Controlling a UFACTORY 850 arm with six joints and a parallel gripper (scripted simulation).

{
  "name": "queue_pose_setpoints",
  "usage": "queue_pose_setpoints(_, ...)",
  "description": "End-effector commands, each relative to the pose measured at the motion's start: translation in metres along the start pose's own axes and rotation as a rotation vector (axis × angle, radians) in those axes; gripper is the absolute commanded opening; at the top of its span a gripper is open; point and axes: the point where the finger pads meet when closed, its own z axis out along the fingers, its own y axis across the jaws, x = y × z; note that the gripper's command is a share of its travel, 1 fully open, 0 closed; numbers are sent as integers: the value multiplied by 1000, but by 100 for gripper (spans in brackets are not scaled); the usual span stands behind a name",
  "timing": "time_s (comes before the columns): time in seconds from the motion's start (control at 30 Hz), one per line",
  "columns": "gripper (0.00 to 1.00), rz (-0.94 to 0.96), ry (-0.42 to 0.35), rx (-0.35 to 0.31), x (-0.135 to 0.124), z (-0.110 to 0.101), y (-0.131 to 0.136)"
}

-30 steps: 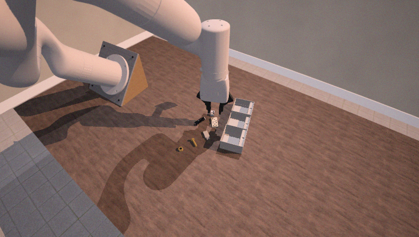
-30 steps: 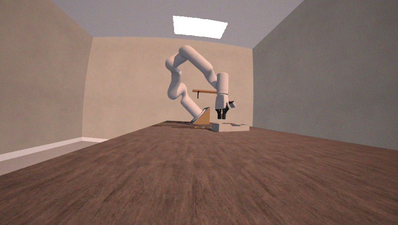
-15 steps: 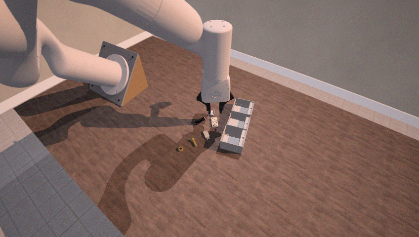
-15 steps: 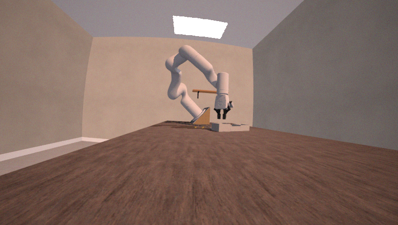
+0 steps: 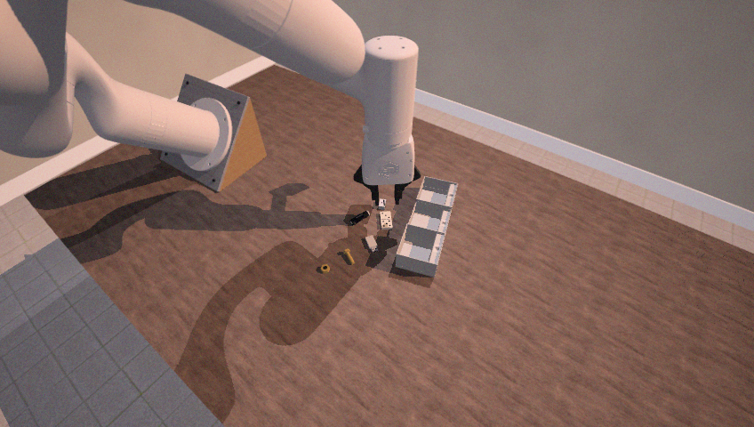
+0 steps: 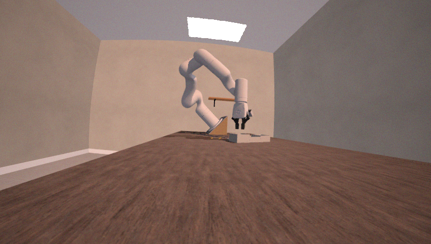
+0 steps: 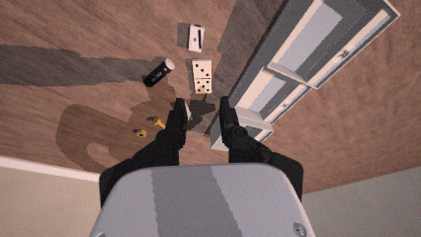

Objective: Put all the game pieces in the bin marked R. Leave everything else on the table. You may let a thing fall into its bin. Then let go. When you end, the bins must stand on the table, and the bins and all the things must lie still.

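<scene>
Gripper (image 7: pixel 202 115) partly open and empty, hanging above small pencil sharpener, domino (image 5: pixel 385 219) just beside, three bins (image 5: pixel 427 224) close by

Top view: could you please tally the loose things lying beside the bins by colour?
White or cream: 3, the domino, the small white piece and the pale block
Yellow: 2, the bolt and the nut
Black: 1, the cylinder
Total: 6
</scene>
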Motion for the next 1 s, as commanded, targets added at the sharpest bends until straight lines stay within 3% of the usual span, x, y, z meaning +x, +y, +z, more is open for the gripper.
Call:
queue_pose_setpoints(0.0, 41, 1, 0, -2, 0, -1, 1)
queue_pose_setpoints(0.3, 41, 1, 0, -2, 0, -1, 1)
queue_pose_setpoints(0.67, 41, 0, 0, -1, 0, 43, 1)
queue_pose_setpoints(0.97, 41, 0, 0, -1, 0, 55, 1)
